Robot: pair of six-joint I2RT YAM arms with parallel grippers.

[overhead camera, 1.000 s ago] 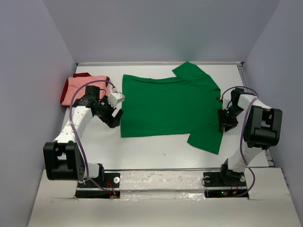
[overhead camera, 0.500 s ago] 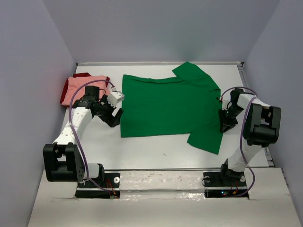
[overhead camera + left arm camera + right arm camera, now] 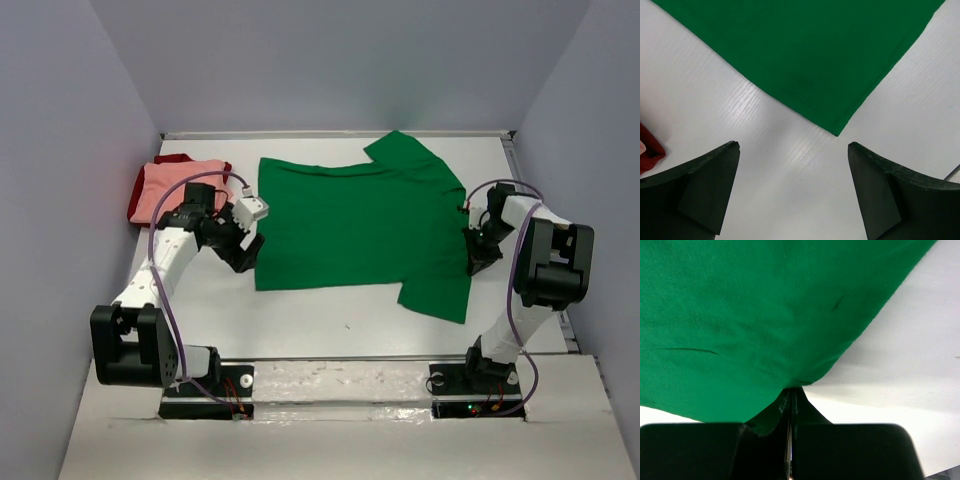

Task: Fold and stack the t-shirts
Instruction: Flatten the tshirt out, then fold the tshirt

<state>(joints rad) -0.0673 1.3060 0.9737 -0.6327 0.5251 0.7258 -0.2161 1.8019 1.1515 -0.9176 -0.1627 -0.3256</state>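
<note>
Top view, near side first: white table (image 3: 330, 335) shows at 6 o'clock. L gripper (image 3: 246, 256) (image 3: 792, 146) hangs w/ jaws wide apart, holding nothing, just over the hem corner of the green t-shirt (image 3: 355, 225) (image 3: 805, 55) (image 3: 740, 315), at the shirt's 8 o'clock. That corner lies flat on the table just beyond the fingertips, untouched. R gripper (image 3: 474, 262) (image 3: 791, 405) sits at the shirt's 3 o'clock edge, jaws together, clamped on a pinch of green cloth that rises to a small peak. Shirt: bright green, spread flat mid-table, hem twd 9, sleeves at 1 and 5, few wrinkles. Farther back, at 10 o'clock: salmon pink t-shirt (image 3: 165, 188), folded, atop dark red t-shirt (image 3: 138, 205) (image 3: 647, 152), apart from the green one.
</note>
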